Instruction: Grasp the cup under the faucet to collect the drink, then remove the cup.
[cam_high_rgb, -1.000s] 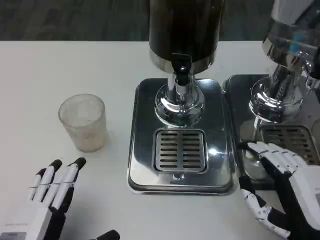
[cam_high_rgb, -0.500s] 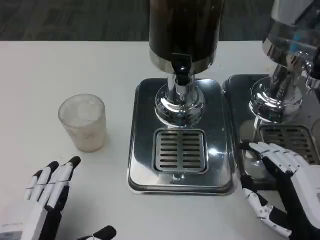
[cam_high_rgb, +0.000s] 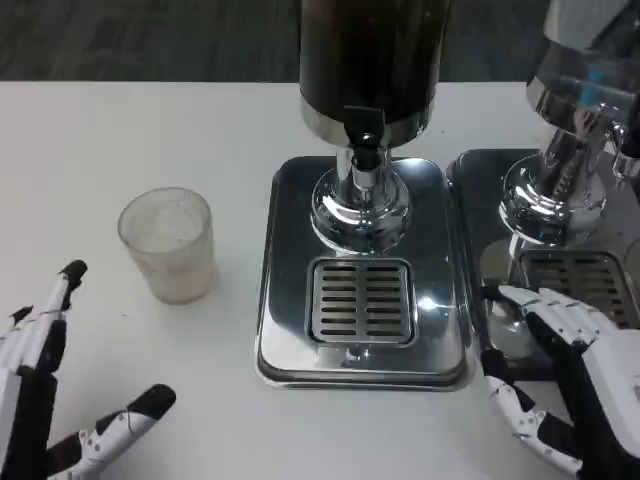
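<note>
Cup (cam_high_rgb: 167, 243) standing upright on the white worktop (cam_high_rgb: 130, 130), to the left of the dispenser tray (cam_high_rgb: 362, 270) and not beneath the faucet (cam_high_rgb: 364, 140).

My left hand (cam_high_rgb: 45, 400) lies nearer to me than the cup and apart from it, fingers spread wide, thumb stretched toward the tray, holding nothing. My right hand (cam_high_rgb: 565, 375) rests at the tray's right edge, over the corner of a second tray (cam_high_rgb: 480, 200), fingers apart and empty. The faucet projects from the dark tank (cam_high_rgb: 372, 55) above the tray's slotted grille (cam_high_rgb: 362, 300). A second dispenser (cam_high_rgb: 575, 110) stands right of the tray.
</note>
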